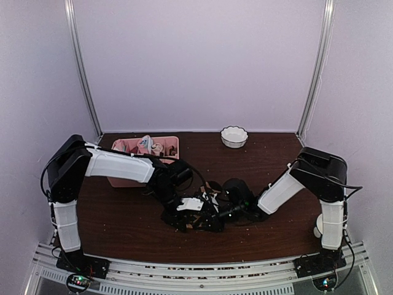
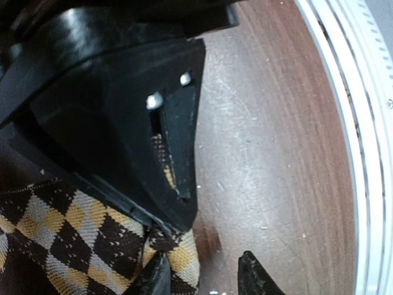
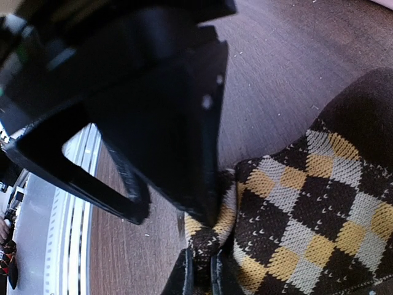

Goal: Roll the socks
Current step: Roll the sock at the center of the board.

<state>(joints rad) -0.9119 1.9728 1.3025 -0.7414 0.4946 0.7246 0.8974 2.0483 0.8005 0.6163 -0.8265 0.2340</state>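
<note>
- right pincer (image 3: pixel 201 278): jaws nearly together, pinching a fold at the edge of the argyle sock (image 3: pixel 307 215); fabric bunches up right at the tips
- left pincer (image 2: pixel 206 279): jaws apart, bare tabletop (image 2: pixel 276 153) in the gap; one fingertip (image 2: pixel 156 276) touches the sock's edge, the other stands clear of it, nothing held
- sock location: lying flat on the tabletop, mid-front, between the two arms; both pincers low over it in the top view
- plain tan sock: can't make it out in any view, may be hidden under the arms
- step, my read: early in the roll. One end is pinned by the right side, no rolled coil visible, sock looks mostly flat
- next move calls for: left pincer to close on the loose edge beside it, then turn that end over toward the pinned end, staying low and pulling gently so the knit doesn't slip out
- sock material: soft ribless knit, dark brown ground, tan and grey diamonds with fine light stitch lines; limp, wrinkles easily
- tabletop: dark wood-grain, smooth, slight sheen, small light specks
- further out: pink tray (image 1: pixel 172 142) back left, white bowl (image 1: pixel 234 143) with scalloped rim back centre, both well apart from the sock
</note>
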